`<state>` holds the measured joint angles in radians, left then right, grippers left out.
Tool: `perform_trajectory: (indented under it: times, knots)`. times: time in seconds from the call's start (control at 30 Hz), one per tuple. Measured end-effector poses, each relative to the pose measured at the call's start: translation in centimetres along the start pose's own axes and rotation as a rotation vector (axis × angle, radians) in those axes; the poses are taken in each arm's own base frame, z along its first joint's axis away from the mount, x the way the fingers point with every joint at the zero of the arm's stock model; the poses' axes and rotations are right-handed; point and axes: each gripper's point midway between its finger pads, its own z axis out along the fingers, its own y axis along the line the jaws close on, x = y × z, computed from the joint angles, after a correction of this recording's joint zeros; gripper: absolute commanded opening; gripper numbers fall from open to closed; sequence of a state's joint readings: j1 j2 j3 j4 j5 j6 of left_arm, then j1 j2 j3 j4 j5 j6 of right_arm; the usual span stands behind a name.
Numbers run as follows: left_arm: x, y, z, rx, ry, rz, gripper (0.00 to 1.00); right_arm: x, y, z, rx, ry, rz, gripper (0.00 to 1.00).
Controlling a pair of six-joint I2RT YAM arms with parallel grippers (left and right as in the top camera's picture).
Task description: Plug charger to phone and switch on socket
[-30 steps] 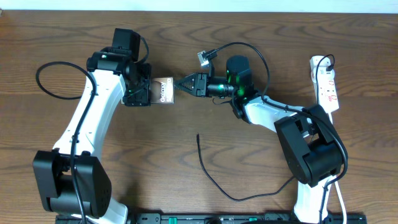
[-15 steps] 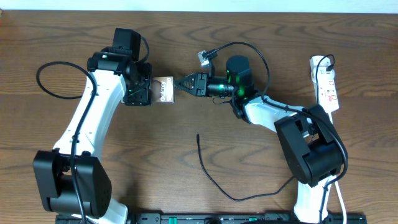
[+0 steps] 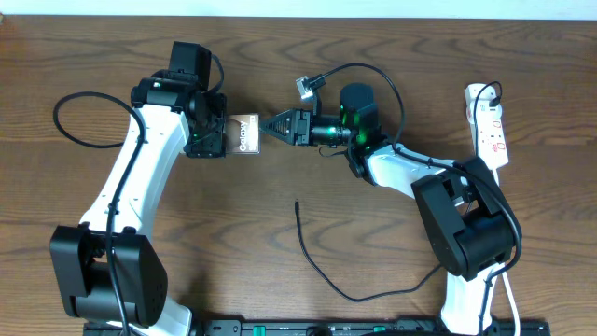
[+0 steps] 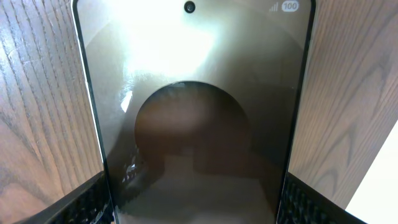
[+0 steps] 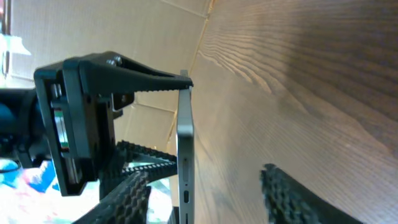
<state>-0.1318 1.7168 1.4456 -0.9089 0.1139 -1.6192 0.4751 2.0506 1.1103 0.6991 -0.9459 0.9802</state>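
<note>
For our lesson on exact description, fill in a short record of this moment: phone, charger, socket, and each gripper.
phone: screen up, clamped across its width by the left gripper
right gripper: open, empty, fingertips at the phone's end edge
charger: loose on the table, in neither gripper, not plugged into the phone
socket: far right of the table, untouched; switch position too small to tell
</note>
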Motion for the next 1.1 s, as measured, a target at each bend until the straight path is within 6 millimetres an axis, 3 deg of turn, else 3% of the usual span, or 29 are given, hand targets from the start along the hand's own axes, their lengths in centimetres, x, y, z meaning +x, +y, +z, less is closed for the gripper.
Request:
perform_trajectory:
  times: [0.43,0.7,1.1]
  knots:
    - [0.3,0.0,0.0,-0.001,0.005,0.007,0.07,0.4,0.2,0.5,-0.001,0.006,-0.002,0.56]
    - [2.2,0.2,0.1,0.002,0.025,0.051,0.07,1.5,0.8,1.7,-0.005,0.025,-0.008,0.54]
    - [4.5,-0.1,0.1,0.025,0.05,0.079,0.07,1.5,0.8,1.9,0.003,0.017,-0.008,0.43]
